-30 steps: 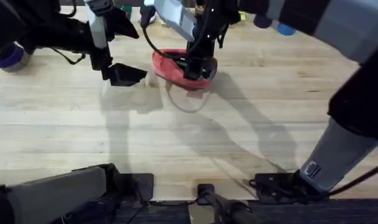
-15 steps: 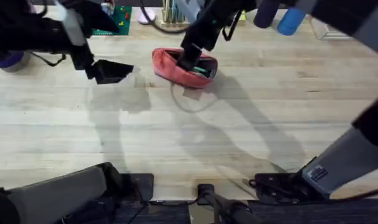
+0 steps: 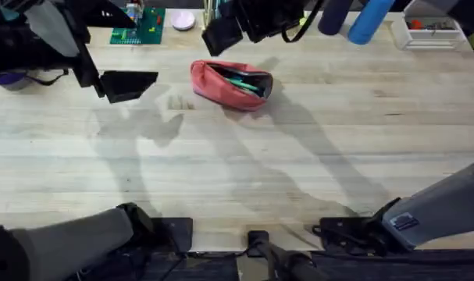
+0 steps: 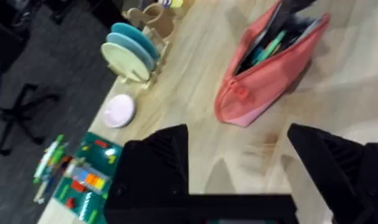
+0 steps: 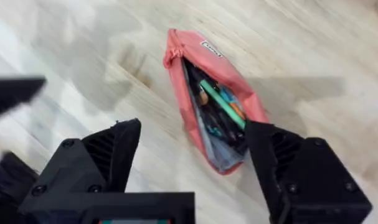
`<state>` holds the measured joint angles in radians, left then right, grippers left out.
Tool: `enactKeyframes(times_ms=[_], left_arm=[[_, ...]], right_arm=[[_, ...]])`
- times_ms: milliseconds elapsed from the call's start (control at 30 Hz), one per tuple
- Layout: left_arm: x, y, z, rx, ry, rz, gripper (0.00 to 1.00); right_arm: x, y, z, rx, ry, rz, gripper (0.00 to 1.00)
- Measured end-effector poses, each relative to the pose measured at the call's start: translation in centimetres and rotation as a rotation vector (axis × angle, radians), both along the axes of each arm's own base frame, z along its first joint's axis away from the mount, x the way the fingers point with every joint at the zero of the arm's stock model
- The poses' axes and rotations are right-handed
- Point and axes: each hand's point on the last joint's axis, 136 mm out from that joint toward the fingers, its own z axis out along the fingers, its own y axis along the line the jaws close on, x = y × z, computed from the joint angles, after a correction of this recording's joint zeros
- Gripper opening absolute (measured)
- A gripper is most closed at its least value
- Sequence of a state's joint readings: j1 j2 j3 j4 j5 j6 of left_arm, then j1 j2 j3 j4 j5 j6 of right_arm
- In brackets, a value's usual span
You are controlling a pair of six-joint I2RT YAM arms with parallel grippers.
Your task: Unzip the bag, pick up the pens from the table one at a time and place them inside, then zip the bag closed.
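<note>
The bag [image 3: 230, 83] lies unzipped on the table [image 3: 299, 164] in the overhead view, its mouth gaping, with green pens [image 3: 247, 81] and darker things inside. My right pincer [image 3: 225, 31] hangs just beyond the bag's far side, off the wood and apart from the fabric; it stands wide open. My left pincer [image 3: 130, 84] floats to the bag's left, well apart from it, over bare planks. Past that pincer, at the table's far edge, sit a green board [image 3: 143, 25] and a small pink disc [image 3: 183, 20].

From my left wrist, my two fingers [image 4: 154, 162] stand wide apart and grip nothing. The bag [image 4: 273, 68] lies ahead of them and off to one side, its open slit showing a green pen [image 4: 268, 48]. Farther off stand pale round plates in a wooden rack [image 4: 131, 53]; the pink disc [image 4: 119, 110] and the green board [image 4: 89, 177] lie nearer the table's edge.

From my right wrist, my fingers [image 5: 108, 158] are spread wide with nothing between them. The bag [image 5: 204, 93] lies directly ahead of the gap, lengthwise away from me, with its zipper parted. Inside it I see a green pen [image 5: 217, 98] among dark pens, and something orange beside it.
</note>
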<state>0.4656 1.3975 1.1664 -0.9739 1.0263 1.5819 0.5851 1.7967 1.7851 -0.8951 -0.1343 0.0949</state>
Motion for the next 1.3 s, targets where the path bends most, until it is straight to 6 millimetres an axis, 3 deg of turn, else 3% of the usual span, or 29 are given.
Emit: enactKeyframes(times_ms=[367,433,667,1033,1300], left_arm=[[0.6,0.1,-3.2,-0.173,0.061,-0.067,0.993],[1.2,0.1,-4.8,-0.246,0.085,-0.086,0.992],[1.8,0.2,-7.4,-0.309,0.097,-0.112,0.993],[2.2,0.3,-9.8,-0.347,0.119,-0.121,0.992],[2.2,0.3,-10.4,-0.356,0.134,-0.121,0.993]], right_arm=[[-1.3,2.2,0.6,0.07,0.051,-0.088,0.998],[-1.9,3.1,0.6,0.067,0.043,-0.119,0.998],[-3.3,5.0,0.7,0.065,0.036,-0.198,0.998],[-5.8,8.3,1.6,0.093,-0.044,-0.338,0.998],[-6.8,8.4,3.7,0.081,-0.199,-0.416,0.998]])
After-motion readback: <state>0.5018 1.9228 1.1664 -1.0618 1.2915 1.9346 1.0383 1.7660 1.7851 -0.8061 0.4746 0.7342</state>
